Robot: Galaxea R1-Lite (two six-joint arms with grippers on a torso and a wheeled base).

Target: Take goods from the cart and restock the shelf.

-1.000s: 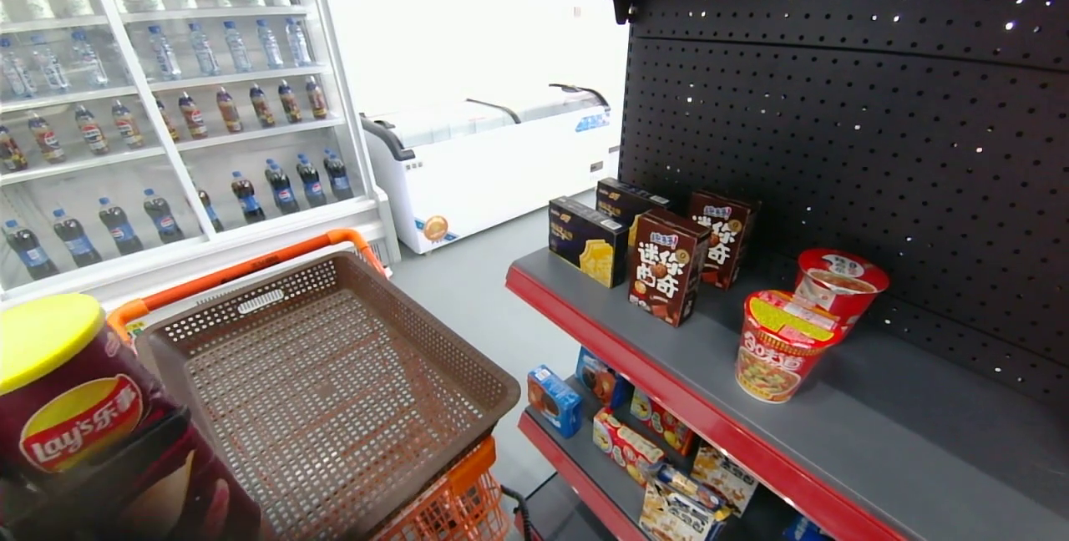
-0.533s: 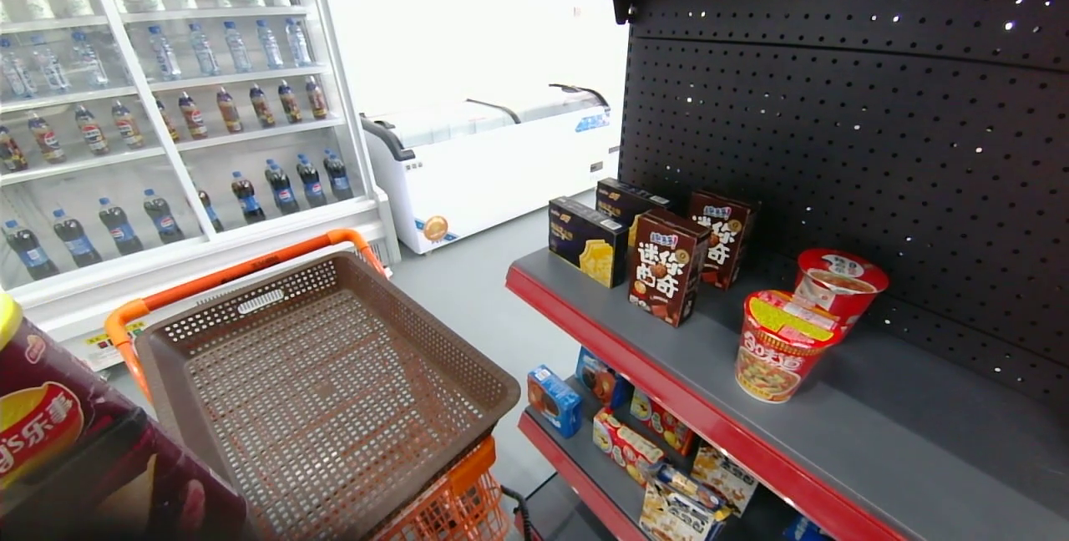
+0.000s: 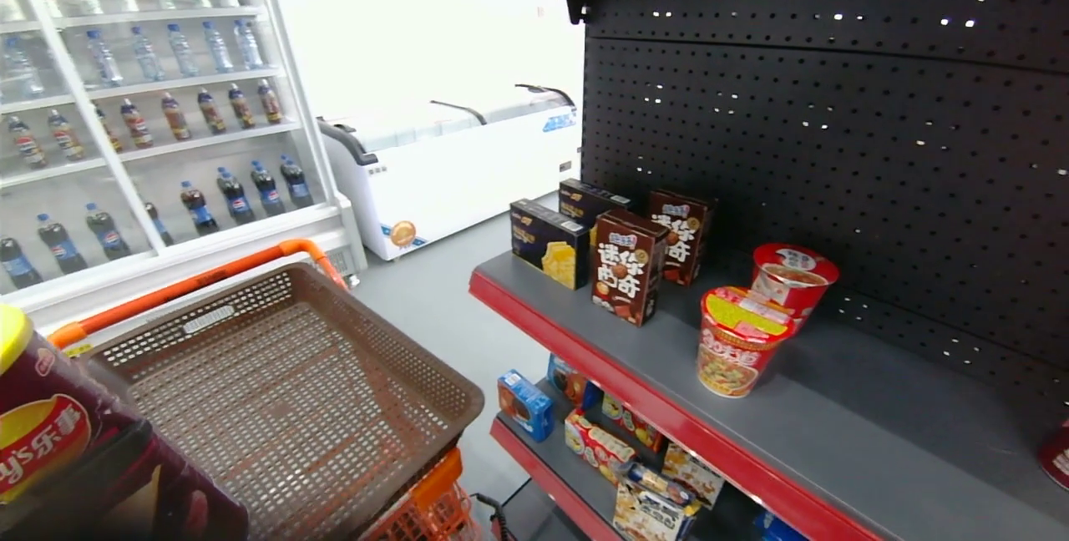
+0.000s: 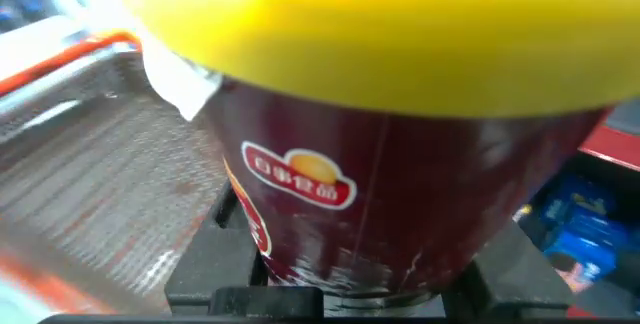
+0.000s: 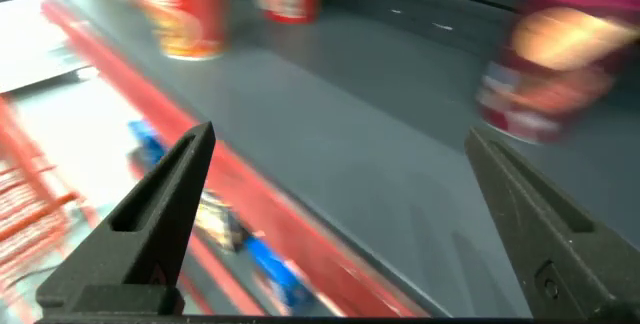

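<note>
The shelf (image 3: 835,432), black pegboard over a grey deck with a red lip, stands on the right. Opposite it are a drinks cooler (image 3: 150,107) and a white freezer (image 3: 451,165). The cart (image 3: 200,278) sits on the left, carrying a brown mesh basket (image 3: 276,391). The can (image 3: 50,449), dark red with a yellow lid, is clenched upright in the left claw (image 4: 360,284) by the basket's near corner, well apart from the shelf. On the deck stand four boxes (image 3: 626,278), then two noodle cups (image 3: 739,341), and a second can (image 3: 1056,453) at the far right. The right claw (image 5: 340,136) hangs spread wide, grasping nothing, in front of the shelf, short of its red lip.
</note>
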